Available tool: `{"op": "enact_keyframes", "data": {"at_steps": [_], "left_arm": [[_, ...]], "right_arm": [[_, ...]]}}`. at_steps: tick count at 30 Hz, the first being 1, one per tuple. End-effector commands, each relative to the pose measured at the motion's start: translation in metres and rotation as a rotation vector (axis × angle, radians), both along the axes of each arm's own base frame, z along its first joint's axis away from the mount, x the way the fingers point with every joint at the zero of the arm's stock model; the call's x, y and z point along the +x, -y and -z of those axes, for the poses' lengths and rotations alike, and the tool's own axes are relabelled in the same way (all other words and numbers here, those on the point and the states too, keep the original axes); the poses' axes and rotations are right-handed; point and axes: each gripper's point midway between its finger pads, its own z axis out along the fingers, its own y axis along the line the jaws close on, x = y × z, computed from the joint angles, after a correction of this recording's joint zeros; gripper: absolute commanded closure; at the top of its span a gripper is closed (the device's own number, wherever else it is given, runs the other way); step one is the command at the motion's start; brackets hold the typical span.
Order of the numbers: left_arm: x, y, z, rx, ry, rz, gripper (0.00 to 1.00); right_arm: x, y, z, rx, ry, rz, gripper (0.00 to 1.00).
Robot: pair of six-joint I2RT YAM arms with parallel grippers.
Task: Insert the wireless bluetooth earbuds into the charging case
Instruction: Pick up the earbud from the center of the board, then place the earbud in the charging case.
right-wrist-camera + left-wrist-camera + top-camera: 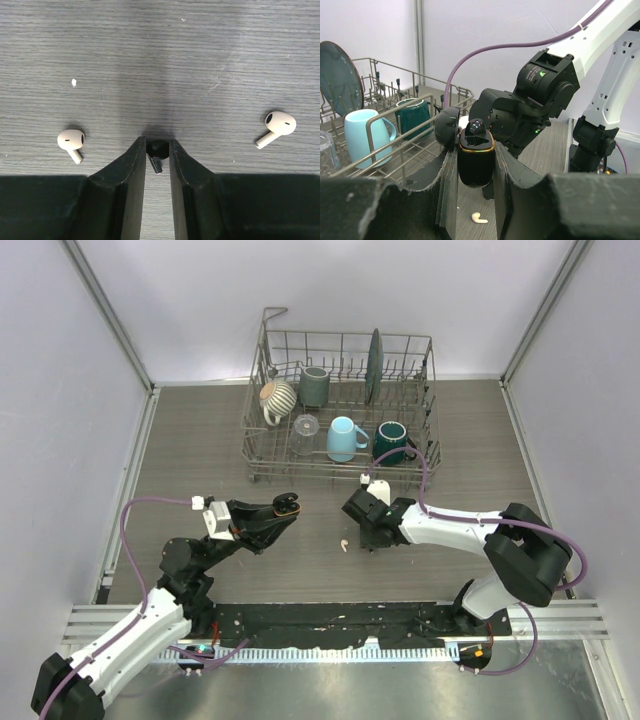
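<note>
My left gripper is shut on a black charging case with a gold rim. It holds the case upright above the table with the lid open. A black earbud sits in the case top. My right gripper is down at the table, with its jaws closed on a second black earbud whose stem points back between the fingers. Two cream earbuds lie on the table, one to its left and one to its right. One cream earbud also shows in the top view and below the case.
A wire dish rack stands at the back. It holds a light blue mug, a dark green mug, a grey mug, a striped mug, a glass and a dark plate. Grey walls stand on both sides.
</note>
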Motion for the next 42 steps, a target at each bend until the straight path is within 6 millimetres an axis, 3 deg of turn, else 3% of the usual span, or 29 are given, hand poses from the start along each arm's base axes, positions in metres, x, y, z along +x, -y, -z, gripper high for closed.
{"op": "enact_keyframes", "data": {"at_steps": [1,8,10,13,14,16,18,20,21,23,24,26,27,29,30,32,33,35,36,37,39,42], "left_arm": [[0.000,-0.002,-0.008,-0.022,0.023,-0.011,1.00],[-0.001,-0.002,-0.008,-0.025,0.022,-0.008,1.00],[-0.001,-0.002,-0.008,-0.027,0.019,-0.007,1.00],[0.000,-0.002,-0.009,-0.029,0.020,-0.010,1.00],[0.000,-0.003,-0.009,-0.030,0.021,-0.012,1.00],[0.000,-0.003,-0.010,-0.034,0.023,-0.014,1.00],[0.002,-0.003,-0.009,-0.035,0.018,-0.019,1.00],[0.002,-0.003,-0.012,-0.043,0.022,-0.020,1.00],[0.003,-0.003,-0.011,-0.043,0.018,-0.021,1.00],[0.004,-0.002,-0.013,-0.050,0.024,-0.021,1.00],[0.004,-0.002,-0.013,-0.053,0.022,-0.019,1.00],[0.005,-0.001,-0.015,-0.058,0.023,-0.017,1.00],[0.005,-0.001,-0.015,-0.061,0.022,-0.016,1.00],[0.005,-0.001,-0.017,-0.068,0.026,-0.016,1.00],[0.005,-0.001,-0.018,-0.071,0.026,-0.016,1.00],[0.006,-0.001,-0.020,-0.075,0.029,-0.018,1.00],[0.006,-0.001,-0.020,-0.075,0.029,-0.018,1.00],[0.005,-0.001,-0.022,-0.080,0.036,-0.014,1.00],[0.005,-0.001,-0.023,-0.079,0.039,-0.013,1.00],[0.004,-0.001,-0.023,-0.080,0.041,-0.010,1.00],[0.003,0.000,-0.024,-0.079,0.044,-0.004,1.00],[0.001,0.000,-0.023,-0.074,0.051,0.005,1.00]], "right_arm": [[-0.004,0.009,0.002,-0.032,-0.010,-0.001,0.77],[0.004,0.003,-0.012,0.009,0.038,0.006,0.94],[0.010,0.000,-0.027,0.051,0.090,0.012,0.99],[0.020,-0.006,-0.049,0.139,0.183,0.046,0.99],[0.023,-0.010,-0.071,0.221,0.238,0.071,0.99],[0.030,-0.013,-0.093,0.320,0.332,0.105,0.99],[0.036,-0.018,-0.139,0.490,0.463,0.144,0.99],[0.039,-0.012,-0.156,0.558,0.549,0.173,0.99],[0.038,-0.013,-0.185,0.654,0.620,0.180,0.99],[0.039,-0.009,-0.205,0.706,0.691,0.185,0.99],[0.037,-0.013,-0.227,0.770,0.743,0.171,0.99],[0.035,-0.014,-0.245,0.819,0.800,0.164,0.99],[0.032,-0.016,-0.268,0.896,0.853,0.161,0.99],[0.022,-0.023,-0.281,0.926,0.912,0.119,0.99],[0.017,-0.025,-0.302,1.001,0.965,0.121,0.99],[0.002,-0.038,-0.311,1.000,1.014,0.043,0.99],[-0.003,-0.038,-0.330,1.063,1.064,0.044,0.99],[-0.015,-0.055,-0.332,1.069,1.091,-0.027,0.99],[-0.021,-0.056,-0.348,1.143,1.119,-0.028,0.99],[-0.023,-0.066,-0.343,1.137,1.118,-0.047,0.99],[-0.032,-0.075,-0.355,1.177,1.142,-0.076,0.99],[-0.036,-0.094,-0.358,1.180,1.133,-0.108,0.99]]}}
